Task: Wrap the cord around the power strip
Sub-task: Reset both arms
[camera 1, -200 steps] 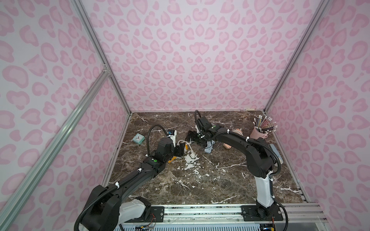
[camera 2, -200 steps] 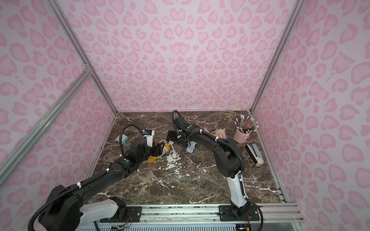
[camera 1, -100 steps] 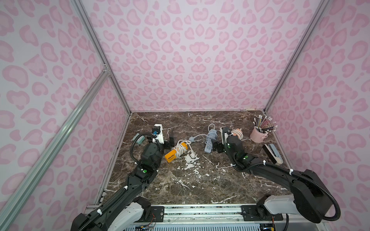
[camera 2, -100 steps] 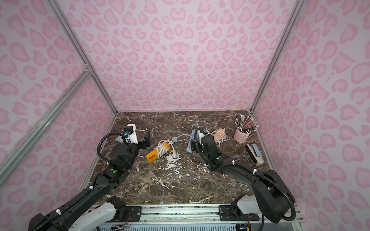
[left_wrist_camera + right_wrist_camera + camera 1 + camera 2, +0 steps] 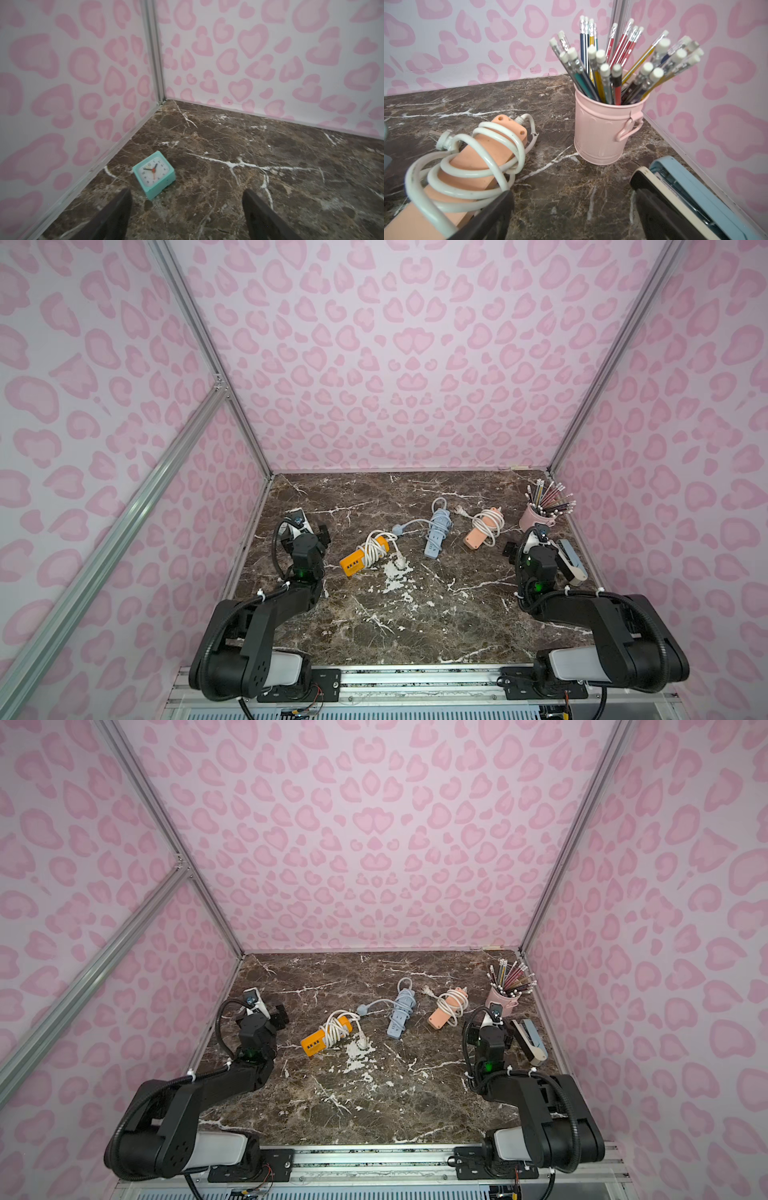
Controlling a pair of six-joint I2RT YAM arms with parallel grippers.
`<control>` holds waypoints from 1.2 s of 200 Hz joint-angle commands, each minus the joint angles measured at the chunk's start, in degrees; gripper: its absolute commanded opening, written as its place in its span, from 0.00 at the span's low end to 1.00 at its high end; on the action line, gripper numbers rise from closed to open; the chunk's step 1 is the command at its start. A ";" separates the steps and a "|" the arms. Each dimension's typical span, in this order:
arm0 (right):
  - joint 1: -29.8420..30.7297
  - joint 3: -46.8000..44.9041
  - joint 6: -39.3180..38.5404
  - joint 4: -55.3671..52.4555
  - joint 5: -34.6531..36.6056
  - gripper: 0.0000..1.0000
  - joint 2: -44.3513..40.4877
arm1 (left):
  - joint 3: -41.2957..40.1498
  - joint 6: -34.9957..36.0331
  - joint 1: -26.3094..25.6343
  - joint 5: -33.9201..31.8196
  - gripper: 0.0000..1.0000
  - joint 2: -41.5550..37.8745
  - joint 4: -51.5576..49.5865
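Marble tabletop (image 5: 415, 614); left tool (image 5: 186, 191) and right tool (image 5: 572, 192) gape empty, bases in view.

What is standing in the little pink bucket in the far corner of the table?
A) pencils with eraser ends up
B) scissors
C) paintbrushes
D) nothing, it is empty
A: the right wrist view shows the pink bucket packed with pencils, their white erasers pointing up.
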 commanded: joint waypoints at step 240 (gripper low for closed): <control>-0.68 -3.00 -0.85 21.55 -1.93 0.97 7.13 | -8.21 0.76 3.97 4.14 0.98 5.26 28.39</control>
